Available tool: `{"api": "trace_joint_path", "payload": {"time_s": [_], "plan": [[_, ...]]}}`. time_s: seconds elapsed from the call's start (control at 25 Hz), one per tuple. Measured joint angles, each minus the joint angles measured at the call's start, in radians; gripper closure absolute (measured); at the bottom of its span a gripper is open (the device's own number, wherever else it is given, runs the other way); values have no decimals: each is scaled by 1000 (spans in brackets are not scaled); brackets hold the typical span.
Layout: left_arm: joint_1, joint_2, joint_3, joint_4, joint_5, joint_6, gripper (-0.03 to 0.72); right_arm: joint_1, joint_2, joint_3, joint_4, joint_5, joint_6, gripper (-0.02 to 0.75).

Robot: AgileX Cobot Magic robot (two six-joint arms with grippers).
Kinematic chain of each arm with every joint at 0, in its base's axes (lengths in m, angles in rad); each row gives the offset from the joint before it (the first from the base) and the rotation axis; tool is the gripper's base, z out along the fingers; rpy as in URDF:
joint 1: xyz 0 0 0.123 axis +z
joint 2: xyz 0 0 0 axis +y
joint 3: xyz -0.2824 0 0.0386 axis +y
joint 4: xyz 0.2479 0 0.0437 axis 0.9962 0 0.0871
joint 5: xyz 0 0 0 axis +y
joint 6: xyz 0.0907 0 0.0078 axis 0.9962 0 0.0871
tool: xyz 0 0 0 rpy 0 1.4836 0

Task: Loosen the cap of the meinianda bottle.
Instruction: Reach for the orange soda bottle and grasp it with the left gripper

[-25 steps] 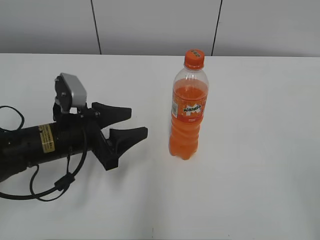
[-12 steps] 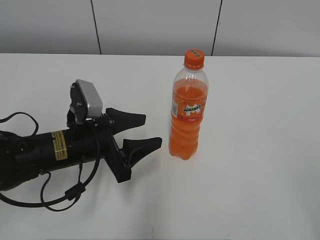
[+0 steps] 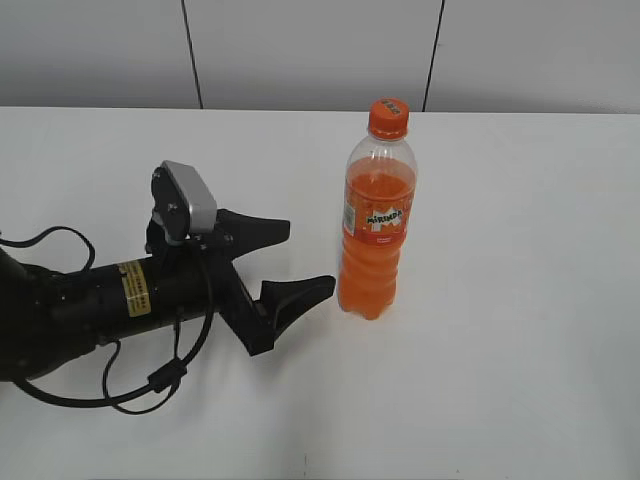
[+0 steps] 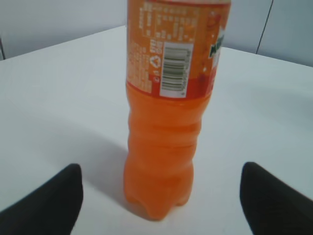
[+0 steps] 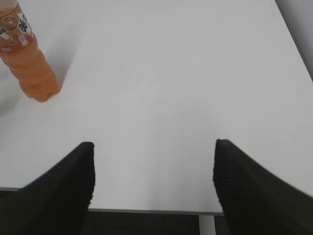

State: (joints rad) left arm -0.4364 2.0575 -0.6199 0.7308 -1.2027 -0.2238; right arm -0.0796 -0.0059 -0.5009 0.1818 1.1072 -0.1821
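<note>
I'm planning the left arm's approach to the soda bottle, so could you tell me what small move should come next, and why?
Probably ease the left gripper forward until its open jaws flank the bottle. The bottle stands upright just ahead, untouched and centred between them, and the cap is on.

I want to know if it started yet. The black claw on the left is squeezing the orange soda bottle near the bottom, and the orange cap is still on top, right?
Not quite. The left gripper is open and apart from the Mirinda bottle, not squeezing it; the exterior view shows a gap between them. The orange cap is on top.
</note>
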Motion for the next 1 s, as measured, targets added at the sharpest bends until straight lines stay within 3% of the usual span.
{"api": "trace_joint_path", "payload": {"time_s": [1.0], "plan": [[-3,111,-123,36,0,-5,97,0,0,0,1,1,0,172]]}}
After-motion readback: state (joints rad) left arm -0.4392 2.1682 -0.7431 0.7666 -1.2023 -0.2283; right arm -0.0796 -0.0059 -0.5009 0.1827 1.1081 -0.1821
